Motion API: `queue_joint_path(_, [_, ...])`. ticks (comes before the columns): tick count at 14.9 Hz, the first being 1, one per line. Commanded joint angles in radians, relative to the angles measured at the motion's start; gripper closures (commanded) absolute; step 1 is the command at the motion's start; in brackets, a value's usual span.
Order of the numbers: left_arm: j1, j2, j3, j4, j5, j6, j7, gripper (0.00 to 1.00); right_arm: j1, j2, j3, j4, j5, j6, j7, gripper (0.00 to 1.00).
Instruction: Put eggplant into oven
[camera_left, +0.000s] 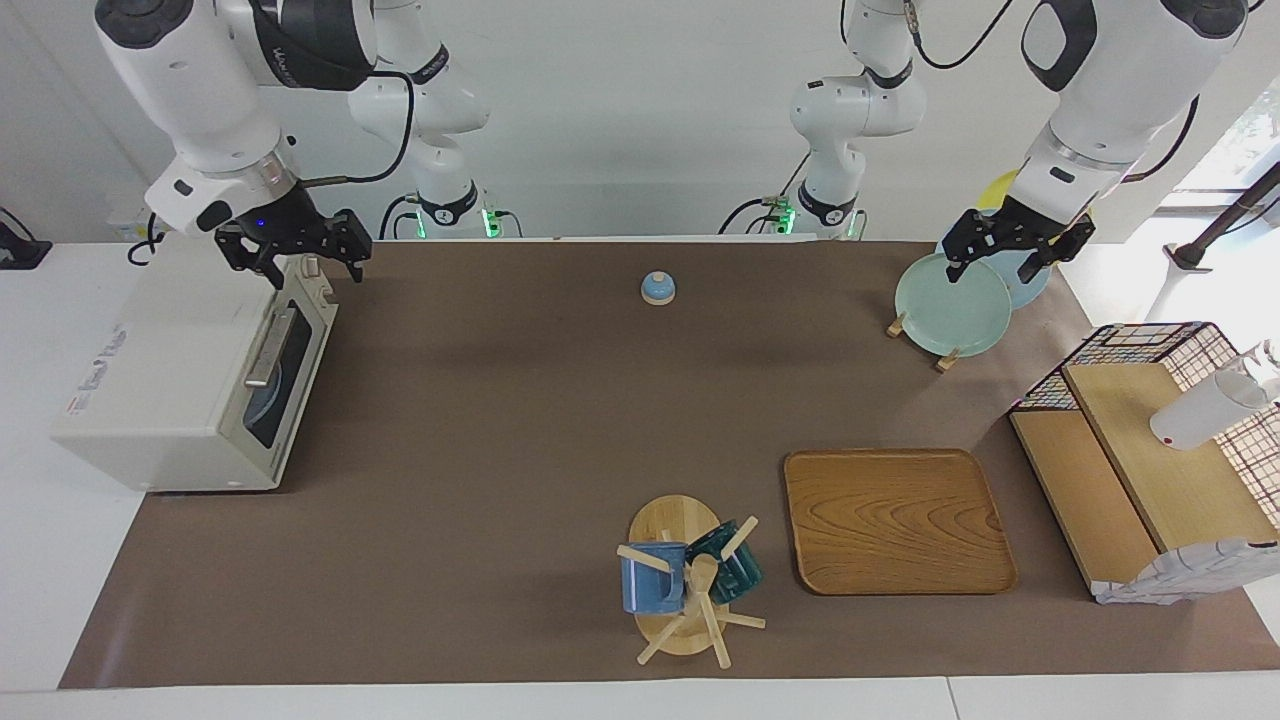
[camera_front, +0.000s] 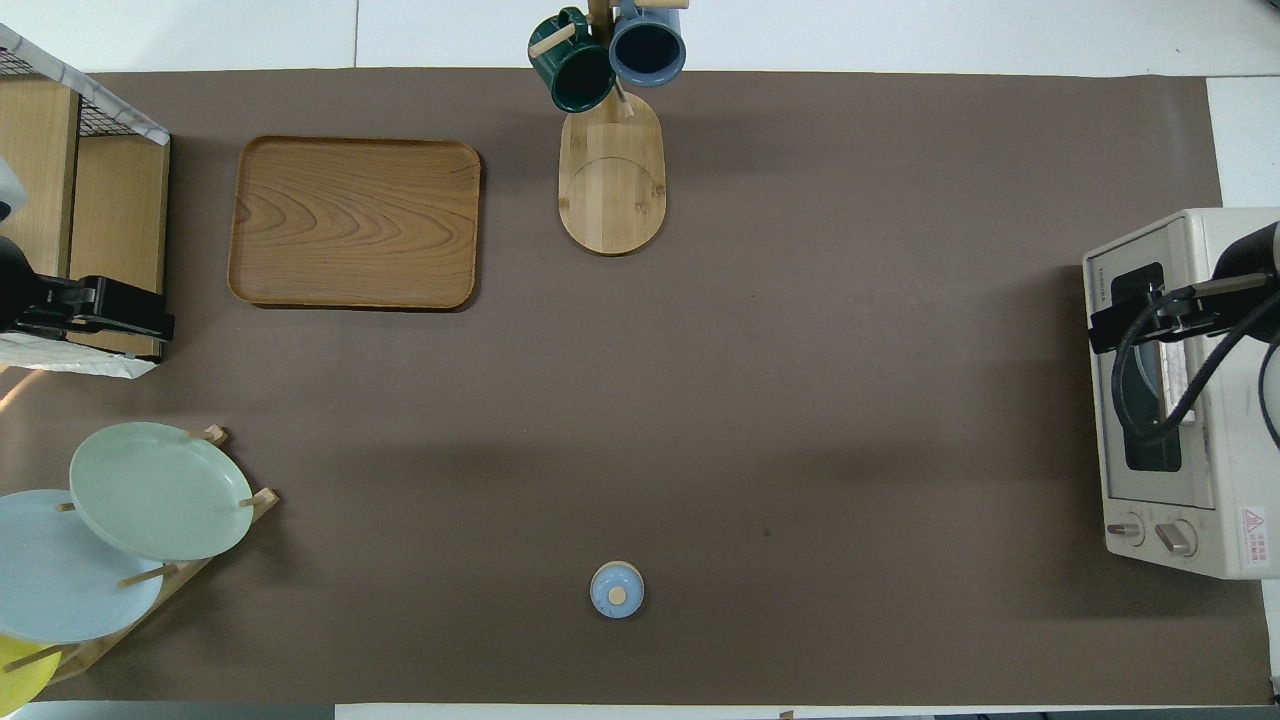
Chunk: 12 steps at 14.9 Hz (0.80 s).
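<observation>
- Eggplant nowhere in sight; oven (camera_left: 190, 370) door looks shut, at the right arm's end of the table (camera_left: 480, 420).
- Right claw (camera_left: 292, 250) hovers over the oven's top edge, fingers spread, gripping nothing.
- Left claw (camera_left: 1015, 245) waits beside the plates (camera_left: 952, 303), fingers parted.
- Check that door and find the eggplant first.

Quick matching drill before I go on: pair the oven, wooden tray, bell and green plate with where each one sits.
Things:
1. oven
2. wooden tray
3. bell
4. green plate

Places:
A. upright in the plate rack
B. mid-table, near the robots
C. right arm's end, door shut
D. flat beside the mug stand

Pairs: 1-C, 2-D, 3-B, 4-A
</observation>
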Motion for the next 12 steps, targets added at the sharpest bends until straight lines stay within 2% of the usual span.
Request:
queue_joint_path(1, [0.007, -0.009, 0.002, -0.008, -0.011, 0.004, 0.007, 0.0, -0.02, 0.021, 0.0, 0.027, 0.016, -0.008, 0.015, 0.0])
queue_joint_path(12, [0.01, -0.009, 0.002, -0.008, -0.011, 0.004, 0.007, 0.0, -0.026, 0.013, 0.0, 0.027, 0.024, -0.011, 0.015, 0.0])
